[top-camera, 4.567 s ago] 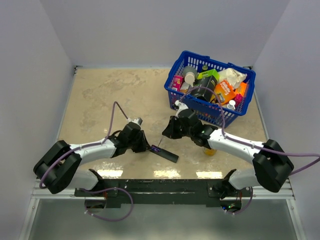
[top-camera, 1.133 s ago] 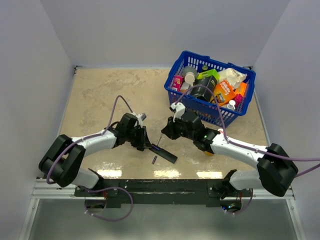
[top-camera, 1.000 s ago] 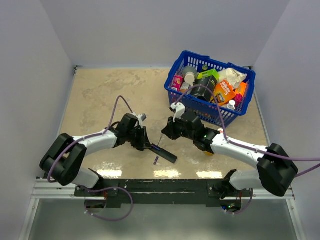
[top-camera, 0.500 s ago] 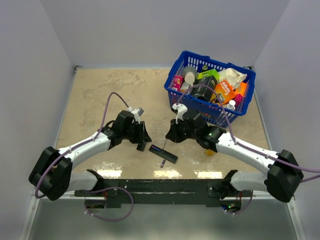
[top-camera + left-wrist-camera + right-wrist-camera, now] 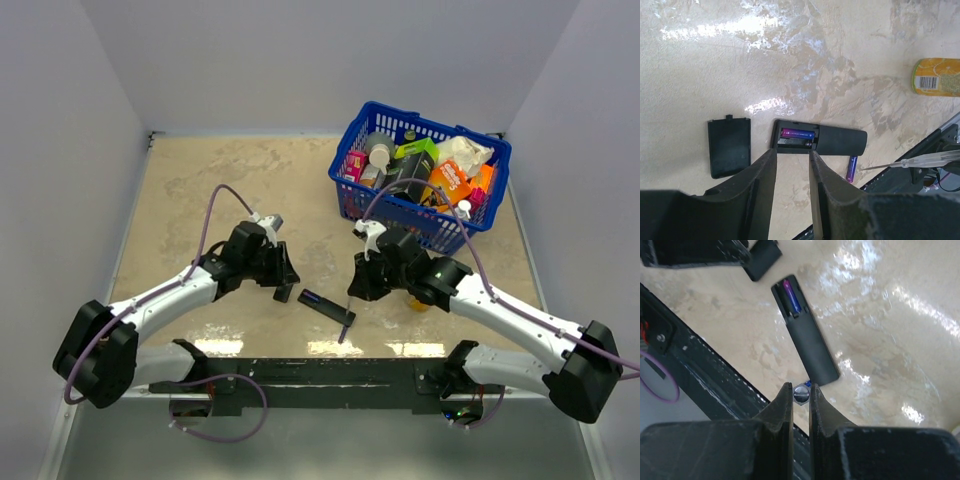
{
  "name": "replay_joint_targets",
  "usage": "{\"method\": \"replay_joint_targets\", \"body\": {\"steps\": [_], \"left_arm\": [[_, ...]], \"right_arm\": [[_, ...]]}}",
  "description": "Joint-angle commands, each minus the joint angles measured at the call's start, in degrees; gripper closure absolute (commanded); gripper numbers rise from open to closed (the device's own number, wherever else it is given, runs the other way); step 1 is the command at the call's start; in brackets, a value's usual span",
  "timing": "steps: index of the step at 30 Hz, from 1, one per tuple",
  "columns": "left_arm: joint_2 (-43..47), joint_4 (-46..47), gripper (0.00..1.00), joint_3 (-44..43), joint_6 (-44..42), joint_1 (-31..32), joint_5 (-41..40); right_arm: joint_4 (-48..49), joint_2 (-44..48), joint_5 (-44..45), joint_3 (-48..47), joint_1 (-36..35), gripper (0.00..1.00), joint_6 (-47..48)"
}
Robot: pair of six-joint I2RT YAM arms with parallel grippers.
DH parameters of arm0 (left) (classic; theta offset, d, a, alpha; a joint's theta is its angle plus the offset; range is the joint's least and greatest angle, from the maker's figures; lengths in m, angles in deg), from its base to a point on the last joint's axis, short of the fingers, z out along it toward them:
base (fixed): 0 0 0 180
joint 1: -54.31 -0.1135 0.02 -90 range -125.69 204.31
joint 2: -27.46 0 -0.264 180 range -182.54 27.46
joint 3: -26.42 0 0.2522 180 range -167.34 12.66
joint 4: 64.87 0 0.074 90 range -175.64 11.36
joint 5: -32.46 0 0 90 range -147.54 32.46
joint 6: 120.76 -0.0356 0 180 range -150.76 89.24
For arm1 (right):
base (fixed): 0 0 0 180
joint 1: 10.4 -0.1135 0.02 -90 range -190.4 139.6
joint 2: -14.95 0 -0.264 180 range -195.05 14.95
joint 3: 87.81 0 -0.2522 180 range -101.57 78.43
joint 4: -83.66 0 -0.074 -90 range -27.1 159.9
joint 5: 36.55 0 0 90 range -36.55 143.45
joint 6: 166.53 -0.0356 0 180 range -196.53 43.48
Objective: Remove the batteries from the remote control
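Note:
The remote control [image 5: 330,308] [image 5: 841,142] [image 5: 810,342] lies flat near the table's front edge, its compartment open upward. One purple battery [image 5: 797,133] [image 5: 791,295] sits in the compartment. A second battery [image 5: 852,168] lies loose on the table beside the remote's closed end. The black cover piece [image 5: 729,146] [image 5: 283,293] lies apart, left of the remote. My left gripper [image 5: 284,276] [image 5: 792,156] hovers open just short of the compartment end, nothing between its fingers. My right gripper [image 5: 359,290] [image 5: 801,394] is shut on a thin screwdriver [image 5: 346,322] pointing down by the remote's closed end.
A blue basket [image 5: 400,213] full of groceries stands at the back right. An orange can [image 5: 937,76] [image 5: 421,303] lies right of the remote, close under the right arm. The black frame rail [image 5: 320,372] runs along the near edge.
My left gripper rose from beside the remote's end and opened wider. My right gripper carried the screwdriver toward the near right. The loose battery shifted right.

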Motion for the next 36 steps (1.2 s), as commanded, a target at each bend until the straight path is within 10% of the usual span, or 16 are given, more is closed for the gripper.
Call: {"method": "replay_joint_targets", "body": {"steps": [1, 26, 36], "left_arm": [[1.8, 0.4, 0.63, -0.4, 0.3, 0.3, -1.3], [1.6, -0.6, 0.62, -0.4, 0.0, 0.1, -4.4], [0.3, -0.6, 0.61, -0.6, -0.2, 0.1, -5.2]], "right_arm": [[-9.2, 0.5, 2.4, -1.1, -0.5, 1.0, -3.2], [2.7, -0.8, 7.2, 5.4, -0.7, 1.0, -12.5], [22.9, -3.5, 3.3, 12.0, -0.8, 1.0, -18.7]]}}
